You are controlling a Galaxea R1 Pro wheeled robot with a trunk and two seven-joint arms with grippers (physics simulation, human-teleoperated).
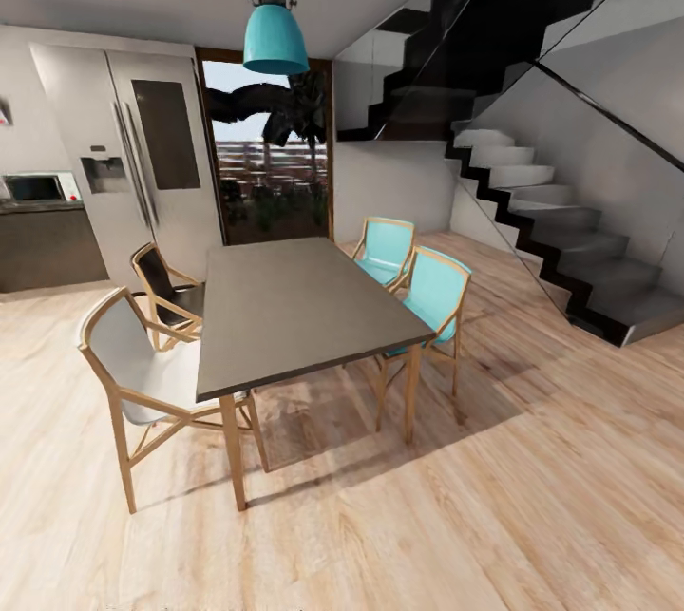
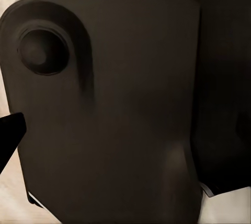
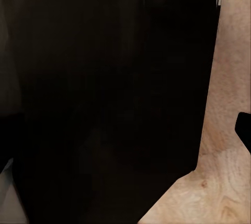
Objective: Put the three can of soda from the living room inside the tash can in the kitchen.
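We're looking into the kitchen (image 1: pixel 313 212), and the dark table (image 1: pixel 304 307) sits square in the middle of the head view, so let's hang everything off that. Behind the table and off to one side rises the big steel fridge (image 1: pixel 142 155), with a dark counter (image 1: pixel 47 245) and a microwave (image 1: pixel 38 185) beside it. On the table's other side, well apart, a black-and-grey staircase (image 1: pixel 541 212) climbs away. Straight behind the table stands a wood-framed glass door (image 1: pixel 271 150) showing greenery outside. Around the table: two turquoise chairs (image 1: pixel 418 283) tucked along one long edge, a white chair (image 1: pixel 142 373) and a dark-seated chair (image 1: pixel 166 293) along the other. Above the table hangs the teal pendant lamp (image 1: pixel 275 33). Light wood floor (image 1: pixel 532 497) spreads out in front of the table.

Now the score: the tabletop shows nothing on it, and I can spot no soda cans and no bin anywhere around the table, so where they sit I cannot tell. The wrist views offer dark robot housing (image 2: pixel 104 114) up close with slivers of floor beyond; whether either pincer is apart, together or holding a can, I cannot tell. My read: the robot is in transit, and as far as these views go, no can is shown binned, so all three deliveries may yet remain.
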